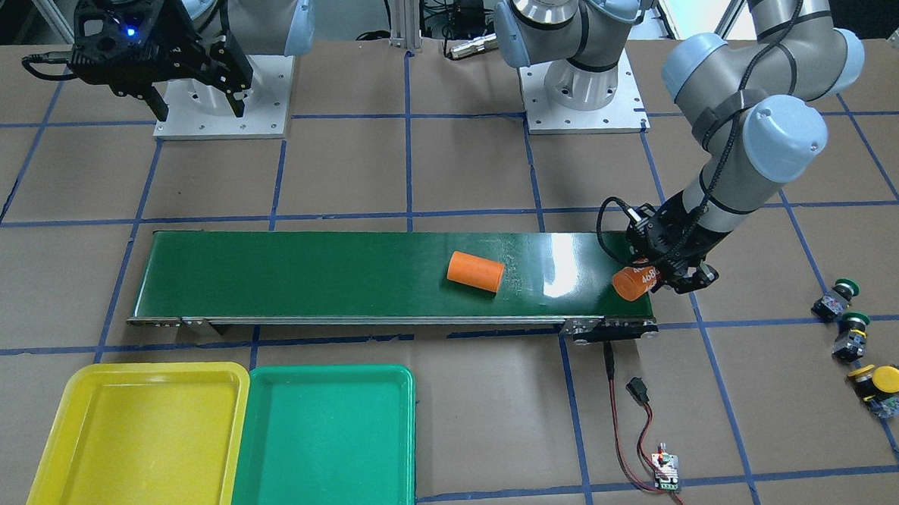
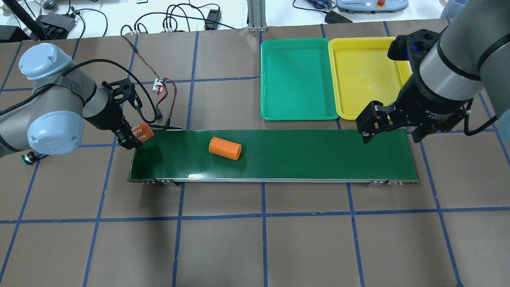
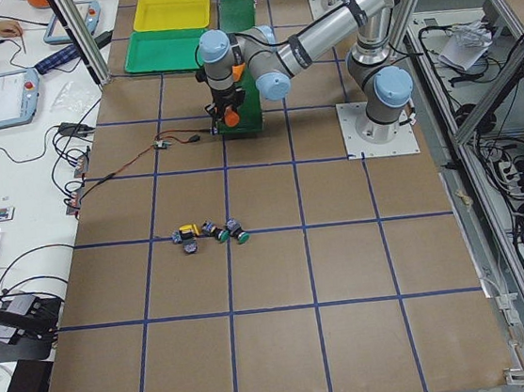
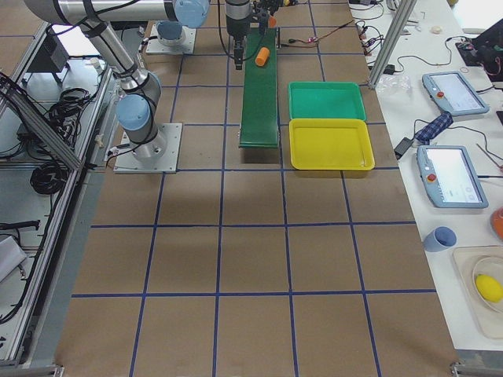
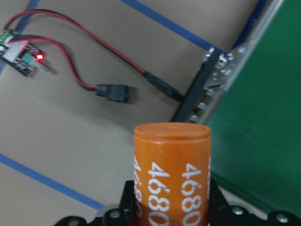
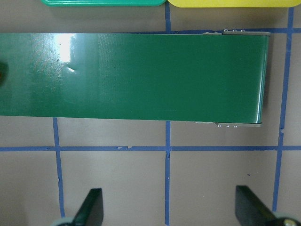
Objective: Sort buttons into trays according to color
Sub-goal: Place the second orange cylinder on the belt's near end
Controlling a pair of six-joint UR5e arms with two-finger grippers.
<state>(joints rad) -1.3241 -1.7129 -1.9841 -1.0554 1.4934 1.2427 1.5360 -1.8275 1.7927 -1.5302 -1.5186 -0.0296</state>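
Nothing sorted yet, by the look of it: the green-capped buttons [image 1: 851, 318] and yellow-capped buttons [image 1: 887, 378] sit bunched on the table past the belt's end, well apart from the yellow tray [image 1: 140, 456] and green tray [image 1: 321, 448], neither holding a button. Meanwhile the left gripper [image 1: 652, 278] clamps the orange cylinder marked 4680 [image 1: 634, 281] at the conveyor belt [image 1: 306, 274] end; the right gripper [image 2: 390, 137] hangs spread wide, holding nothing; a second orange cylinder [image 1: 475, 271] lies mid-belt

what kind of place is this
Probably a robotics lab test cell: a short conveyor belt on a table taped into a blue grid, with teach pendants on the side bench.
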